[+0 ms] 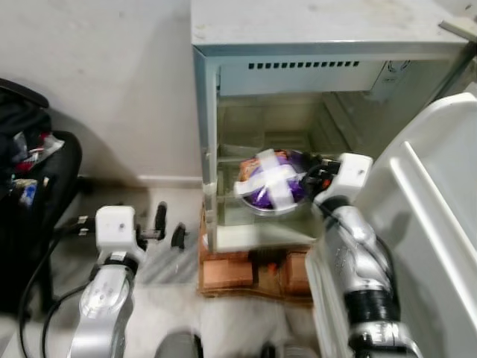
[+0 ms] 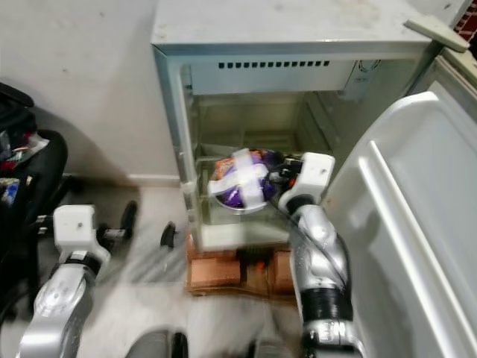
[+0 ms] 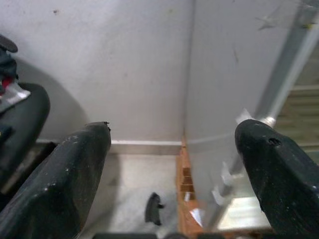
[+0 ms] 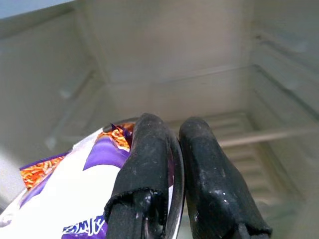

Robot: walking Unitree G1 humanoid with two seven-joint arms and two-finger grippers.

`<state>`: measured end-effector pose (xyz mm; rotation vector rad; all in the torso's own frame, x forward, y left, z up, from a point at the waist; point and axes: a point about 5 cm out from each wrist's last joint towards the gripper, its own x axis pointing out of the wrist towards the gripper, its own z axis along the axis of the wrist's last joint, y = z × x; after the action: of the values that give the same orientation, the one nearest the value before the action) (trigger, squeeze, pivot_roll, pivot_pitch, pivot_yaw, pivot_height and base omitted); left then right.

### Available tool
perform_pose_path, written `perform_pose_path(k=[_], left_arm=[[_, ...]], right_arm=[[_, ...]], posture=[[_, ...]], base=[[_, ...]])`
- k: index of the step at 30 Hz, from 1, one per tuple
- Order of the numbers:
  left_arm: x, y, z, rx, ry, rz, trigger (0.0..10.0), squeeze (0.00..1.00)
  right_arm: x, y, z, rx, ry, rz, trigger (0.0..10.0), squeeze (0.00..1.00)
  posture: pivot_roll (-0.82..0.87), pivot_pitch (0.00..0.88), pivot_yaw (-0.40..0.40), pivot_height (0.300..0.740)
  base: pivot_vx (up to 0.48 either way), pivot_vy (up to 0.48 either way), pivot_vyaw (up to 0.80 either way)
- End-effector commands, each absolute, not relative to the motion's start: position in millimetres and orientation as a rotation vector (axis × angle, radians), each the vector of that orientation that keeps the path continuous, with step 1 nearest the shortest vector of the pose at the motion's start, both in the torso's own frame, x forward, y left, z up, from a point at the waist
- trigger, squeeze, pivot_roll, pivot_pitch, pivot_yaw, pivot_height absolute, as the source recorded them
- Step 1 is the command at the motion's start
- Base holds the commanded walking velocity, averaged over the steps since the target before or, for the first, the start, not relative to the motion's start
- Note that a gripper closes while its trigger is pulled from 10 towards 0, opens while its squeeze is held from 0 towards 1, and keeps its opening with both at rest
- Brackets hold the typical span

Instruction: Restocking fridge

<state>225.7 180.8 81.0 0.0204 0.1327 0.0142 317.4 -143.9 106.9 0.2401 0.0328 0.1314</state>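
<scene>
Open fridge cavity, partly taken up at the front.

The fridge (image 1: 298, 45) stands with its door (image 1: 432, 224) swung wide on the robot's right, so the front is open between the left wall (image 1: 205, 149) and the door. A metal bowl (image 1: 272, 201) carrying a purple snack packet (image 1: 272, 183) sits at the front of the compartment, with the right gripper (image 4: 172, 164) clamped on its rim. Behind and above the bowl the cavity is free. A black chair (image 1: 30, 164) bounds the floor space to the left.
</scene>
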Motion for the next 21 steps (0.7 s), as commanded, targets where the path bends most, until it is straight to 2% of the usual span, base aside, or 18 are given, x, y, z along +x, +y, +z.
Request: perform_pose_path(k=[1,9,21], left_arm=[[226.3,176.3,83.0,0.005,0.122,0.004,10.0,0.00],[226.4,175.0,82.7,0.001,0.125,0.004,10.0,0.00],[225.6,176.9,83.3,0.002,0.122,0.016,10.0,0.00]], right_arm=[[319.3,-155.2,114.0,0.226,-0.001,0.102,10.0,0.00],[320.5,-155.2,115.3,0.224,-0.004,0.104,10.0,0.00],[325.2,-160.1,118.5,0.214,-0.015,0.086,10.0,0.00]], posture=[[0.10,0.091,-0.013,0.740],[0.10,0.092,-0.017,0.740],[0.11,0.094,-0.017,0.740]], base=[[0.345,0.000,0.00],[0.332,0.000,0.00],[0.000,0.000,0.00]])
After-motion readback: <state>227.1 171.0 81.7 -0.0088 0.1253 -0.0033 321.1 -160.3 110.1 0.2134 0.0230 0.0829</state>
